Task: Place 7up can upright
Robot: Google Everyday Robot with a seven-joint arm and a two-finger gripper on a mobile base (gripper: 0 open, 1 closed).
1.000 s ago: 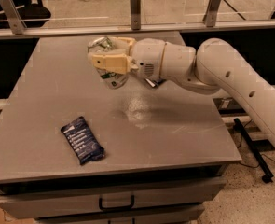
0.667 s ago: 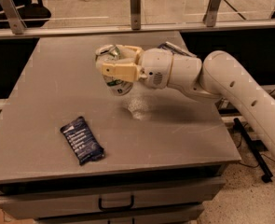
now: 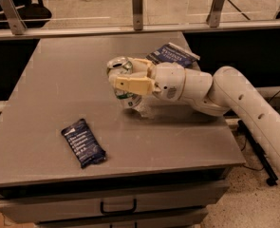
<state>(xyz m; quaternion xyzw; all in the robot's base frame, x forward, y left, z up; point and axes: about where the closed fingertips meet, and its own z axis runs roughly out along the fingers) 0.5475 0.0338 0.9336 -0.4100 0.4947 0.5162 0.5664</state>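
Note:
The 7up can (image 3: pixel 121 69), silvery with a green-and-white label and a shiny top, stands roughly upright between my fingers, low over the grey table (image 3: pixel 54 89) near its middle. My gripper (image 3: pixel 126 77) reaches in from the right on a white arm and is opening around the can. One cream finger (image 3: pixel 132 84) crosses the can's front and hides most of the label. I cannot tell whether the can's base touches the table.
A dark blue snack bag (image 3: pixel 83 142) lies flat at the front left of the table. A second blue bag (image 3: pixel 173 53) lies behind my wrist at the back right. A railing with metal posts (image 3: pixel 137 1) runs along the far edge. Drawers sit below the front edge.
My gripper has moved down and a little toward the front of the table with the can. The second blue bag behind the arm now shows.

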